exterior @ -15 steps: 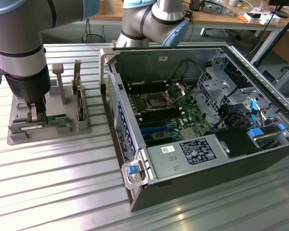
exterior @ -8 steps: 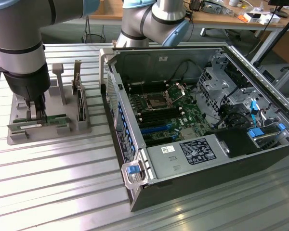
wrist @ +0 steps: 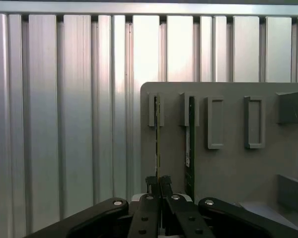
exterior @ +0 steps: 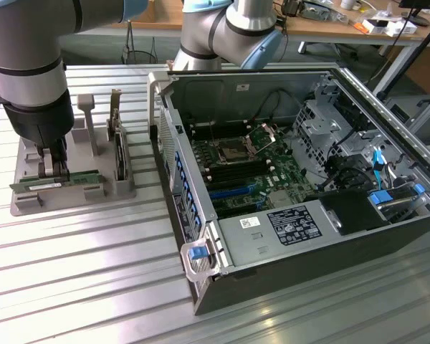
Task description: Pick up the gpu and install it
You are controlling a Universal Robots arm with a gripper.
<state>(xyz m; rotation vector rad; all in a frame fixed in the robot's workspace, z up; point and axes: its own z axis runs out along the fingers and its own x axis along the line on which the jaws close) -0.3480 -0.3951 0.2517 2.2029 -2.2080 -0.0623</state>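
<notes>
We note long thin green circuit-board stick [wrist: 158,134] standing on edge in grey slotted holder tray [wrist: 228,163], middle pinched by gripper [wrist: 159,184]. Twin green stick [wrist: 190,144] parallel, just beside.

gpu [exterior: 82,177]: green, white label | claw [wrist: 159,182]: black | holder [exterior: 29,204]: plain grey | tabletop [exterior: 93,287]: silver, ribbed in long stripes | computer case [exterior: 308,283]: dark grey | latch [exterior: 196,252]: blue | motherboard [exterior: 258,172]: green, black slots

Grey arm [exterior: 29,79], pale blue caps [exterior: 271,49]
Its gripper [wrist: 159,184] was black, with small silver screws [wrist: 118,203] on it.
</notes>
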